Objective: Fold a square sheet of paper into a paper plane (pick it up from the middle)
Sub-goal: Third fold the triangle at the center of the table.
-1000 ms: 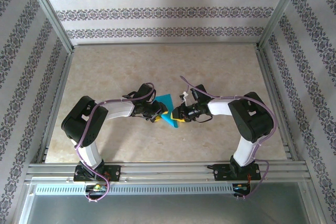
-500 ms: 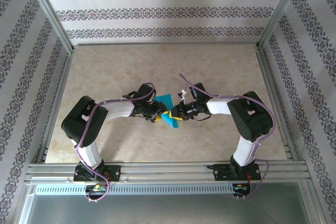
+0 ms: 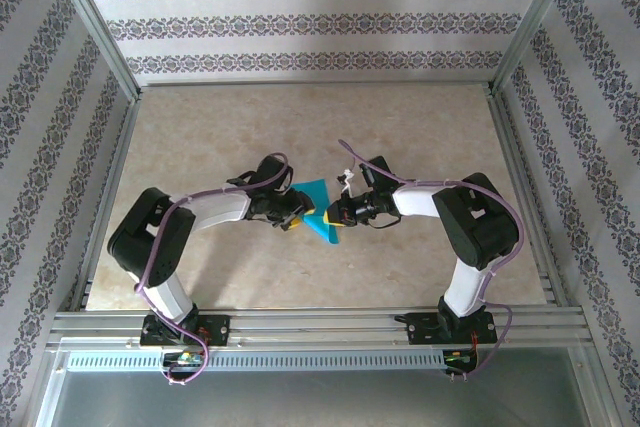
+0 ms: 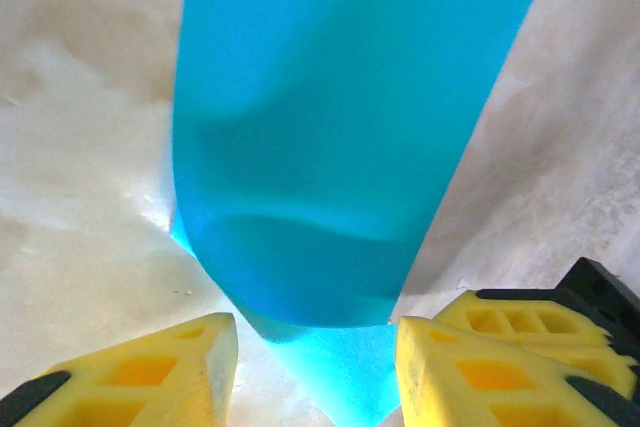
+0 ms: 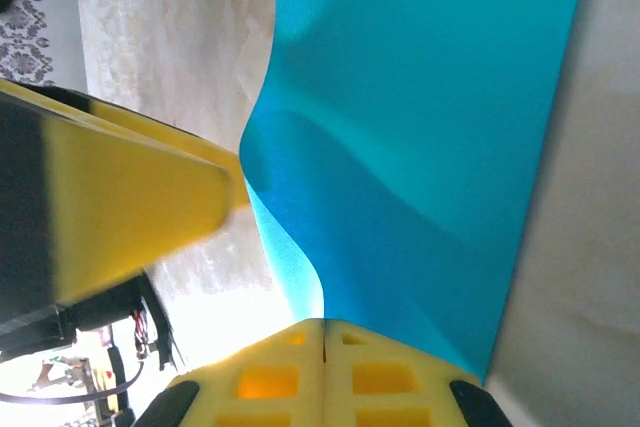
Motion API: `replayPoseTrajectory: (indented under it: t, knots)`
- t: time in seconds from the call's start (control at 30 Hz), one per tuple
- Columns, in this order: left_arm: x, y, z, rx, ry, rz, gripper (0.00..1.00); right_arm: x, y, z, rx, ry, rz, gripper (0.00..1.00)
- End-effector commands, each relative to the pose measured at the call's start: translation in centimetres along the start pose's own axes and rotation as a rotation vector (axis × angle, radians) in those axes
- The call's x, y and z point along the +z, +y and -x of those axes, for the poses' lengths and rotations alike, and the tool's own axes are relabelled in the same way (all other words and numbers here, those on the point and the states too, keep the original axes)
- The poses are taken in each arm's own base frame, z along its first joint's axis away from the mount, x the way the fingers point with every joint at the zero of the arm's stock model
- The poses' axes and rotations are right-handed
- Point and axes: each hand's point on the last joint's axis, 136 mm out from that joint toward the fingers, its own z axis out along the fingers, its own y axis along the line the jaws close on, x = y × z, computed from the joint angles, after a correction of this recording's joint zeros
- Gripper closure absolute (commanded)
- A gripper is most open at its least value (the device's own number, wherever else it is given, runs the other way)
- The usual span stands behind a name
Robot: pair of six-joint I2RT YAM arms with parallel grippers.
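Note:
The teal-blue sheet of paper (image 3: 318, 209) is a folded, pointed shape at the middle of the table, bowed upward between the two grippers. My right gripper (image 3: 331, 217) reaches it from the right, and its yellow fingers (image 5: 323, 332) are pressed together on the paper's curled edge (image 5: 420, 147). My left gripper (image 3: 297, 217) comes in from the left. Its two yellow fingers stand apart (image 4: 315, 367), with the narrow end of the paper (image 4: 330, 127) lying in the gap, untouched by either pad. One left finger (image 5: 130, 197) shows beside the paper in the right wrist view.
The beige tabletop (image 3: 300, 127) is bounded by aluminium rails (image 3: 300, 322) in front and patterned walls on three sides. Purple cables loop over both arms close to the paper.
The right gripper's fingers have closed onto the paper's edge. The left arm has shifted slightly to the left and up; its fingers keep the same gap. The paper bows more.

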Motion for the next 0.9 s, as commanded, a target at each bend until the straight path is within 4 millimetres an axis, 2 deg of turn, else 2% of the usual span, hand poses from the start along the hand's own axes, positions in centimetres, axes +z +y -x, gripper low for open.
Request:
replayPoseTrajectory:
  t: [0.0,0.1,0.17,0.33,0.6,0.87]
  knots:
    - [-2.9,-0.2,1.9,0.072,-0.076,0.059,0.54,0.2,0.0,0.2,-0.086,0.005,-0.041,0.95]
    - [-3.3,-1.4,3.1,0.133,-0.1,0.06,0.54,0.0,-0.2,0.4,-0.117,0.005,-0.074,0.95]
    - [-2.7,-2.6,3.6,0.174,-0.087,0.047,0.54,-0.1,-0.1,0.6,-0.141,-0.003,-0.085,0.96]
    - [0.4,-3.4,4.7,0.209,-0.022,0.07,0.62,-0.1,0.1,1.1,-0.184,-0.017,-0.098,0.98]
    - [3.7,-2.3,5.2,0.209,0.048,0.129,0.71,-0.2,0.2,1.3,-0.222,-0.028,-0.113,0.99]
    - [4.5,-0.7,4.8,0.214,0.086,0.189,0.76,0.0,0.2,1.9,-0.244,-0.038,-0.136,1.0]
